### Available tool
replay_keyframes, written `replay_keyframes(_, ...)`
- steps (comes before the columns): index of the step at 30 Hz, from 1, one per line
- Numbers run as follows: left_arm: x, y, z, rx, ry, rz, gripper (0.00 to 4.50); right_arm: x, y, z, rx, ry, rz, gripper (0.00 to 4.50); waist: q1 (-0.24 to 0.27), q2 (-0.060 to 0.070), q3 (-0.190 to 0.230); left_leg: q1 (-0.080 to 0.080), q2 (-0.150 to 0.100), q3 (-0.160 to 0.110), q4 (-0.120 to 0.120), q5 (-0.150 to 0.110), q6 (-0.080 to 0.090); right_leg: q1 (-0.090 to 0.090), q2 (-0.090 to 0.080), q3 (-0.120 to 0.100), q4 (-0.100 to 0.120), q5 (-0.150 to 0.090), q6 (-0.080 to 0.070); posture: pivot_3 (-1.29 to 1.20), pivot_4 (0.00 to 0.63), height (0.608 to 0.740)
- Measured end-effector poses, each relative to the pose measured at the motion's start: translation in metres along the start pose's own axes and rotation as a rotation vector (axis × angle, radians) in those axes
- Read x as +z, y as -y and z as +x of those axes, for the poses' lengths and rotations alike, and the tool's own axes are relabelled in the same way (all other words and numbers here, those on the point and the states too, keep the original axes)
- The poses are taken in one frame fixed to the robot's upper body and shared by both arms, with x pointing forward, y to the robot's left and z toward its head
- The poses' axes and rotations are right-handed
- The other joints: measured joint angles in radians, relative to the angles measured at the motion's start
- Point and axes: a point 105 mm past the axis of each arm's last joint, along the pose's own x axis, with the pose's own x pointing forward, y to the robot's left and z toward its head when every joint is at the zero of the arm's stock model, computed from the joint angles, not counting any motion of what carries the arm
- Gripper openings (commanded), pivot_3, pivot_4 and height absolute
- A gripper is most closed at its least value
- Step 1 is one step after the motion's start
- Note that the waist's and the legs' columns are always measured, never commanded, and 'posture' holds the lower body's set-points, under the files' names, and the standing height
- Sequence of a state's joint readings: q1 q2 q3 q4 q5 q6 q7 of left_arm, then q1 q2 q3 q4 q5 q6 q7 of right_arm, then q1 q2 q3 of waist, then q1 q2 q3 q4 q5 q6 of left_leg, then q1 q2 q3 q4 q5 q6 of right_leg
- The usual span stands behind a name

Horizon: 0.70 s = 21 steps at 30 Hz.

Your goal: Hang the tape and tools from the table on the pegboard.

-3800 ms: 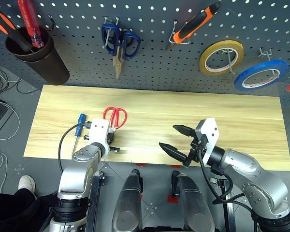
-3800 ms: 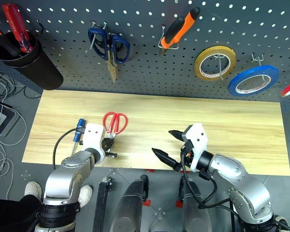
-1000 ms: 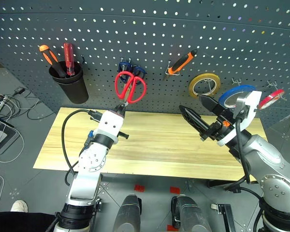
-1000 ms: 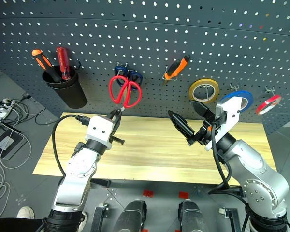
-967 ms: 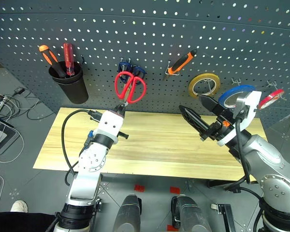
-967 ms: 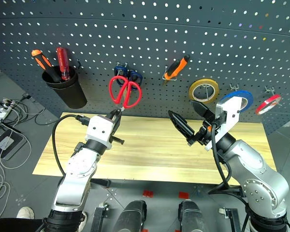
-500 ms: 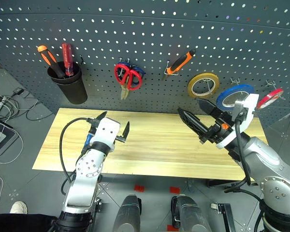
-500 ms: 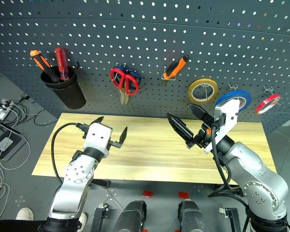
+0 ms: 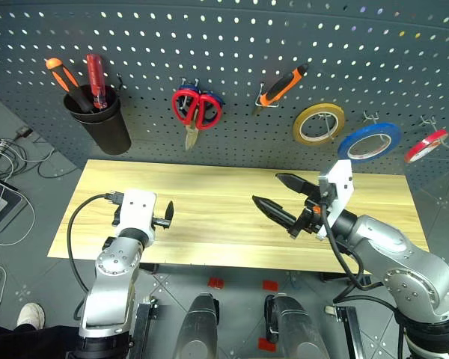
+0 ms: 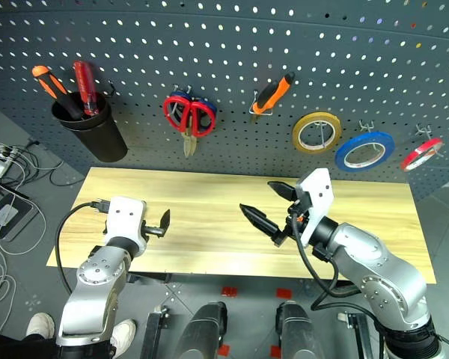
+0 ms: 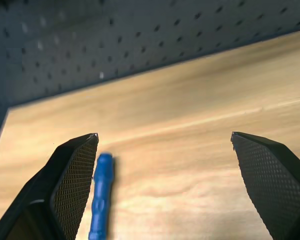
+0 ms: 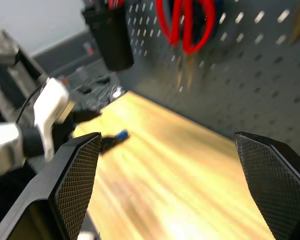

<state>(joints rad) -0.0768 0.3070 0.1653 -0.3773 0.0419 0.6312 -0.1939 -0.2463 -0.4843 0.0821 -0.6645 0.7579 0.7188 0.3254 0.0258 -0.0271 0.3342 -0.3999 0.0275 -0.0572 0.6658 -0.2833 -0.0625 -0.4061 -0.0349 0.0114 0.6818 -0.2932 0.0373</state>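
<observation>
The red-handled scissors [image 9: 197, 111] hang on the pegboard [image 9: 232, 67], over the blue-handled scissors [image 9: 215, 99] on the same hooks, blades pointing down. To their right hang the orange-and-black-handled screwdriver [image 9: 283, 84], a yellow tape roll [image 9: 318, 123], a wider blue tape roll [image 9: 368, 141] and the thin red tape [image 9: 426, 145] at the far right. A black cup [image 9: 103, 120] at the board's left holds 2 larger screwdrivers [image 9: 78, 75].

The table [image 9: 224, 187] is nearly bare. The small blue-handled screwdriver [image 11: 101, 196] lies on the wood near the table's left end, just beside one finger of the left gripper [image 9: 144, 213], under the gap between its fingers.

The left gripper hovers low over the table's left part with its 2 fingers spread wide and nothing gripped between them. The right gripper [image 9: 283, 197] hangs over the table's middle right, pointing toward the left, its fingers also wide apart and empty.
</observation>
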Motion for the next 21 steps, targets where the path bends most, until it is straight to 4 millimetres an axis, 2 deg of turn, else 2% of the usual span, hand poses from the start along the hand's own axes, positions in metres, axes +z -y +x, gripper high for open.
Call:
replay_keyframes(4,0.002,-0.012,0.007,-0.007,-0.036,-0.04,4.49,-0.003,-0.004,0.005,0.014,-0.033,0.0,4.5,0.0,0.001,0.034,0.0,0.0,0.0,0.0,0.0,0.0,-0.001,0.0,0.001,0.001,0.0,0.0,0.13,0.483,0.74)
replay_keyframes(9,-0.009,-0.026,0.012,-0.024,-0.12,-0.103,4.49,0.002,-0.009,0.007,0.019,-0.054,-0.005,4.5,-0.001,0.0,0.08,-0.001,0.001,-0.001,0.0,0.0,0.0,-0.004,0.0,0.003,0.003,0.0,0.0,0.11,0.519,0.74)
replay_keyframes(16,-0.024,-0.048,0.012,-0.02,-0.186,-0.151,4.49,0.001,-0.009,0.007,-0.016,-0.08,0.023,4.5,-0.001,0.0,0.115,-0.004,0.001,0.001,0.0,0.0,-0.001,-0.011,-0.001,0.005,0.007,0.0,0.0,0.09,0.549,0.74)
replay_keyframes(21,-0.019,-0.059,0.02,-0.028,-0.179,-0.15,4.49,0.003,-0.01,0.006,-0.026,-0.078,0.04,4.5,-0.001,0.0,0.128,-0.008,0.001,0.001,0.001,0.001,-0.002,-0.016,-0.001,0.005,0.011,0.0,0.0,0.09,0.565,0.74)
